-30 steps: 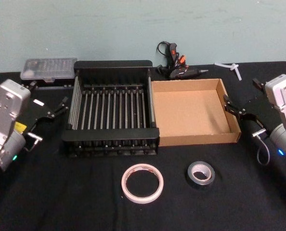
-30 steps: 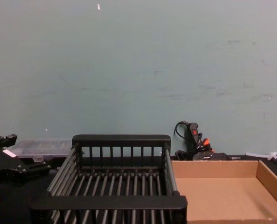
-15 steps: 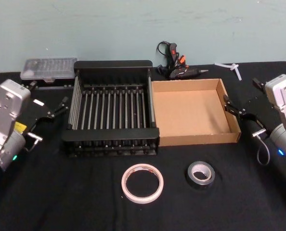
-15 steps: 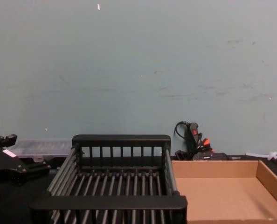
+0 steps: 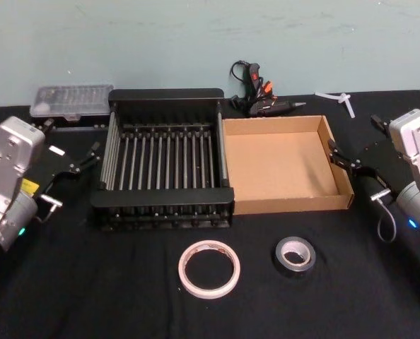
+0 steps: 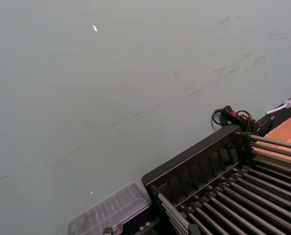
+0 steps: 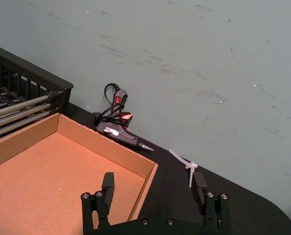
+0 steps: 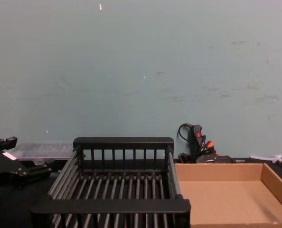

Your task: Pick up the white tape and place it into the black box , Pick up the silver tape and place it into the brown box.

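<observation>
The white tape (image 5: pixel 209 269) lies flat on the black cloth near the front edge. To its right lies the smaller silver tape (image 5: pixel 295 255). Behind them the black box (image 5: pixel 164 94) and the brown box (image 5: pixel 293 205) stand side by side, both with nothing inside. My left gripper (image 5: pixel 81 160) hangs open to the left of the black box, with nothing between its fingers. At the right wall of the brown box my right gripper (image 5: pixel 348 159) is open; the right wrist view shows this gripper (image 7: pixel 154 186) spread wide over that box's corner (image 7: pixel 144 172).
A clear plastic case (image 5: pixel 71 101) sits at the back left. A black and orange glue gun (image 5: pixel 256 95) and a white plastic piece (image 5: pixel 341 99) lie behind the brown box. A teal wall closes off the back of the table.
</observation>
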